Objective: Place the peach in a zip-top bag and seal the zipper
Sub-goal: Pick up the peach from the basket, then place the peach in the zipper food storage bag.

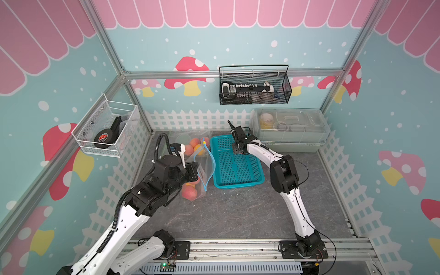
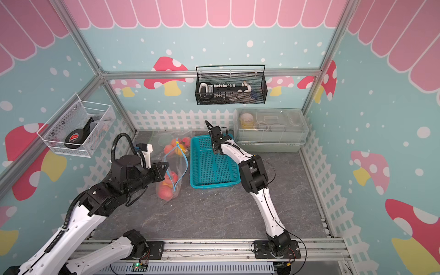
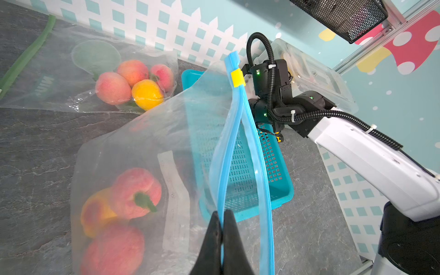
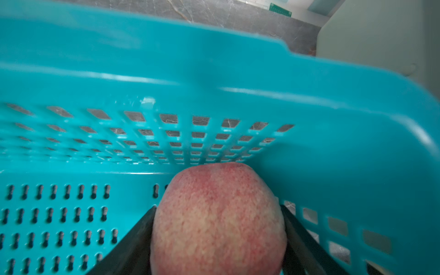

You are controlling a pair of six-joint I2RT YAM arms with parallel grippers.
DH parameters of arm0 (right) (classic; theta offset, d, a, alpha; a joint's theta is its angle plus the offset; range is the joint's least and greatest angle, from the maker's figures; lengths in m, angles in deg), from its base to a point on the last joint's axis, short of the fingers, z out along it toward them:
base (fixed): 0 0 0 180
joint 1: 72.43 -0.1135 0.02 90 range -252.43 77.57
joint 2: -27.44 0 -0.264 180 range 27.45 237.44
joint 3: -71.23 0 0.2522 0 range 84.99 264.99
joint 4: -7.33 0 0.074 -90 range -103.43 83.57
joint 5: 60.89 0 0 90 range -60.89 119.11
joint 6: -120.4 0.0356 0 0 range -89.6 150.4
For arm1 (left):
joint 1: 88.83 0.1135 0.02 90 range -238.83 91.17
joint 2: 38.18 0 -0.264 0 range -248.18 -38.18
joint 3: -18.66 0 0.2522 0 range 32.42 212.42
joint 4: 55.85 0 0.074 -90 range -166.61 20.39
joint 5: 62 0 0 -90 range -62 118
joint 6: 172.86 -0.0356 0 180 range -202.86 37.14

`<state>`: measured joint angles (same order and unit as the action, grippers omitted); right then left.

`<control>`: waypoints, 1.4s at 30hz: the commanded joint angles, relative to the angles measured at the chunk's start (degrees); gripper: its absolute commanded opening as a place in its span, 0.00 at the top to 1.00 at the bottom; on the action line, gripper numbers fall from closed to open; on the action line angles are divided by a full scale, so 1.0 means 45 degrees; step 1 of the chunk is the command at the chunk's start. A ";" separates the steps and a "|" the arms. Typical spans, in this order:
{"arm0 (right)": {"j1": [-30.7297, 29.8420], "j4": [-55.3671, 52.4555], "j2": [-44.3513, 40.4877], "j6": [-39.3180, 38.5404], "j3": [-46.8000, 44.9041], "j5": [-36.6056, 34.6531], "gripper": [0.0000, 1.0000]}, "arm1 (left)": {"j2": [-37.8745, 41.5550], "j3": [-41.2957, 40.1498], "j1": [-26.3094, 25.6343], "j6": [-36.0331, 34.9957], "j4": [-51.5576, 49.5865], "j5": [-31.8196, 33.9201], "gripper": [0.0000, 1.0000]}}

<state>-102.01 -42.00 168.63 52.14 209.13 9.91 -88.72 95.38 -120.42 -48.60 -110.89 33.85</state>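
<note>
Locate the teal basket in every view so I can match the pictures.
In a top view: the teal basket sits mid-table under the right arm.
In a top view: the basket again lies mid-table.
Left wrist: the basket is mid-frame, partly behind the zip-top bag.
Right wrist: its wall fills the frame behind the peach.
Shared landmark: the pale storage box beside the basket.

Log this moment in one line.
left gripper: shut on blue-zip bag rim | right gripper: jaws flank peach in teal basket, grip unconfirmed | blue-zip bag: unsealed, fruit inside | phase: pick
</note>
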 commanded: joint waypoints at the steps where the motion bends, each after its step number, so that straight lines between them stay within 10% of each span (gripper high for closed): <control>1: 0.0073 0.0150 -0.0801 0.0343 -0.0568 0.0984 0.30 | 0.0188 -0.0147 -0.0048 -0.0035 0.0001 0.0317 1.00; 20: 0.0061 0.7197 -0.9663 0.0559 -0.9877 0.6345 0.30 | 0.0110 -0.0155 -0.0039 -0.0113 0.0025 0.0396 1.00; 42: -0.2761 0.9069 -1.3107 -0.0325 -1.1270 1.0367 0.30 | -0.0171 -0.0035 -0.0041 0.0005 0.0171 0.0010 1.00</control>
<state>-113.16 -2.09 109.70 52.73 156.69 53.06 -89.51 95.01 -120.42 -48.73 -110.84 34.18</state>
